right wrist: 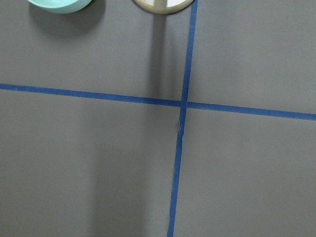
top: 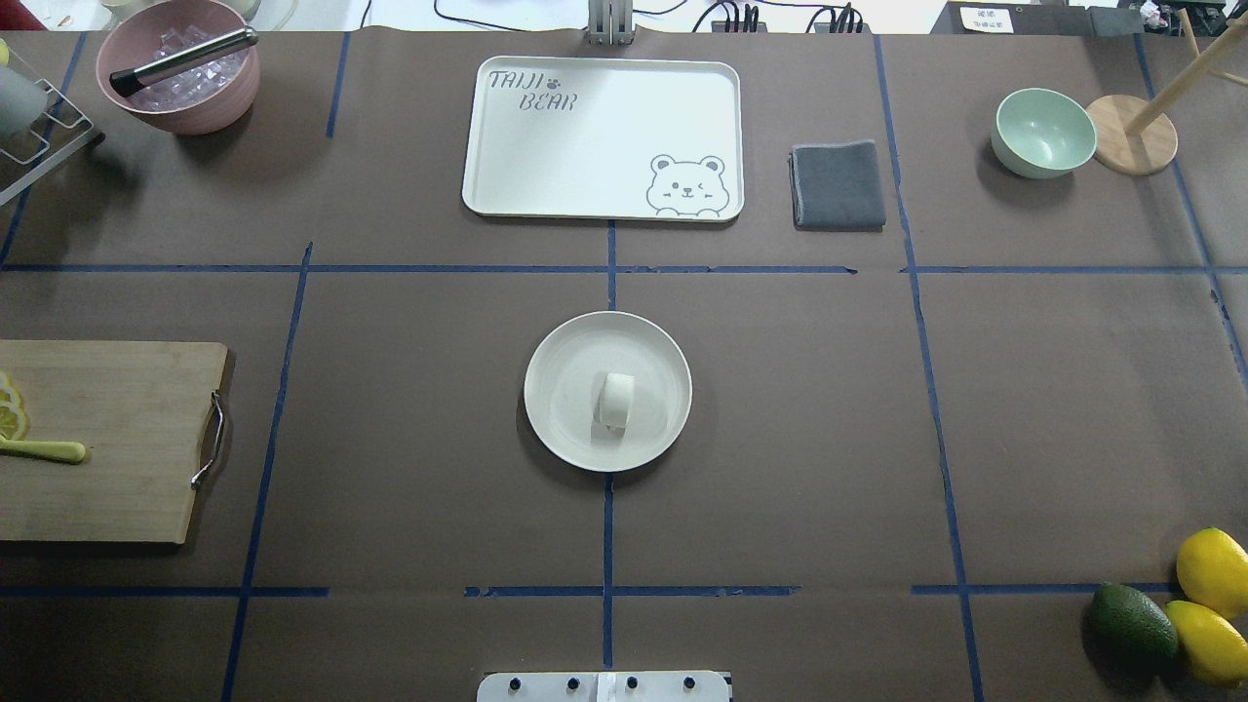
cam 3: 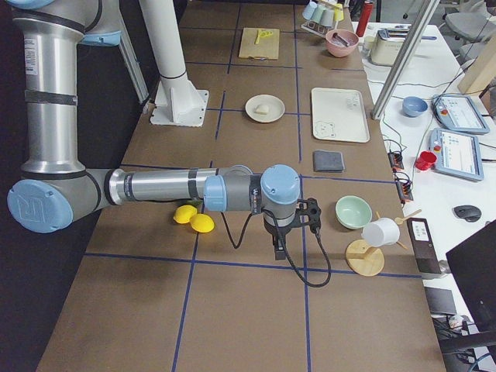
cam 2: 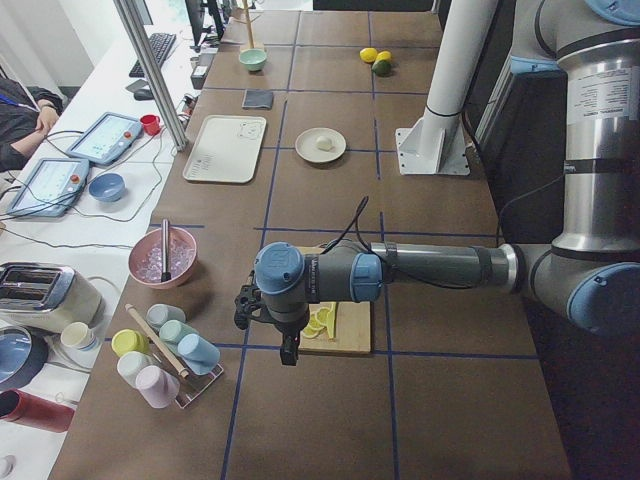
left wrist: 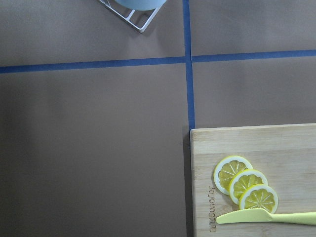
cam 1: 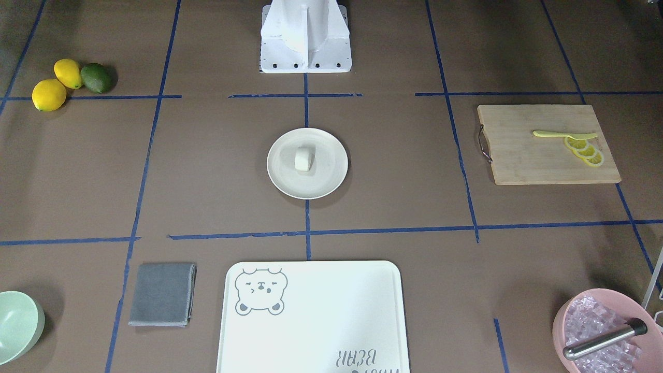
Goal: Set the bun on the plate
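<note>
The small white bun (cam 1: 304, 158) lies on the round cream plate (cam 1: 327, 177) at the middle of the table, seen again from overhead as the bun (top: 614, 401) on the plate (top: 564, 390). Neither arm is near it. In the exterior left view my left gripper (cam 2: 290, 352) hangs far off at the table's left end, above the cutting board's edge. My right gripper (cam 3: 279, 253) hangs at the opposite end, near the lemons and green bowl. Both grippers show only in the side views, so I cannot tell whether they are open or shut.
A bear-printed white tray (top: 546, 175) and a folded grey cloth (top: 838, 184) lie beyond the plate. A wooden cutting board (top: 107, 487) with lemon slices and a knife is at the left. A pink ice bowl (top: 180, 78), a green bowl (top: 1043, 132), lemons (top: 1212, 570) and an avocado (top: 1133, 622) sit at the corners.
</note>
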### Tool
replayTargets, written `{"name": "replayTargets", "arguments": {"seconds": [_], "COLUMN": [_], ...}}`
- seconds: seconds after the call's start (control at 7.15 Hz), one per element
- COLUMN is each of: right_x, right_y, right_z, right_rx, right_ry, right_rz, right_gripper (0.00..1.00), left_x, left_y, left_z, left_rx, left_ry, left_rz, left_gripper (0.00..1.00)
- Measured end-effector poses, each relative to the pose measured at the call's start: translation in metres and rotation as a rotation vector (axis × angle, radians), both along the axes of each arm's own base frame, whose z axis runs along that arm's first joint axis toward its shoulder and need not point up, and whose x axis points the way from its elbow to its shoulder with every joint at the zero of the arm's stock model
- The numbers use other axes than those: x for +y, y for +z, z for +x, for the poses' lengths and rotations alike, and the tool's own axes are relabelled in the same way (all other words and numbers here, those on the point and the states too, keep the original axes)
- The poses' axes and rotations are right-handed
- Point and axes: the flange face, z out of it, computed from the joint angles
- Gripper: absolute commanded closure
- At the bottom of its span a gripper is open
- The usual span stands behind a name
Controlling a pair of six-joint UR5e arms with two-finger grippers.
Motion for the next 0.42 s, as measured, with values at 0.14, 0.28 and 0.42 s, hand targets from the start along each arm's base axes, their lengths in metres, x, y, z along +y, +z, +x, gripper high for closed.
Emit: {"name": "replayTargets", "arguments": {"seconds": [0.14, 0.28, 0.42], "right_x": [-0.0002, -0.0002, 0.0000], "right_y": [-0.0002, -0.0002, 0.0000], "right_z": [0.0000, 0.0001, 0.0001], "right_rx": [0.000, 0.001, 0.001], "right_ry": [0.000, 0.000, -0.001], "right_rz": [0.000, 0.001, 0.001], "right_gripper": [0.00, 0.00, 0.00], "left_x": [-0.0007, -0.0016, -0.0020], "left_y": [-0.0007, -0.0015, -0.0019], "left_z": [-0.0002, -0.0005, -0.0005], "left_rx": [0.000, -0.001, -0.001], "left_ry": [0.000, -0.001, -0.001], "left_rz": [0.001, 0.003, 0.004], "left_gripper": [0.00, 0.00, 0.00]}}
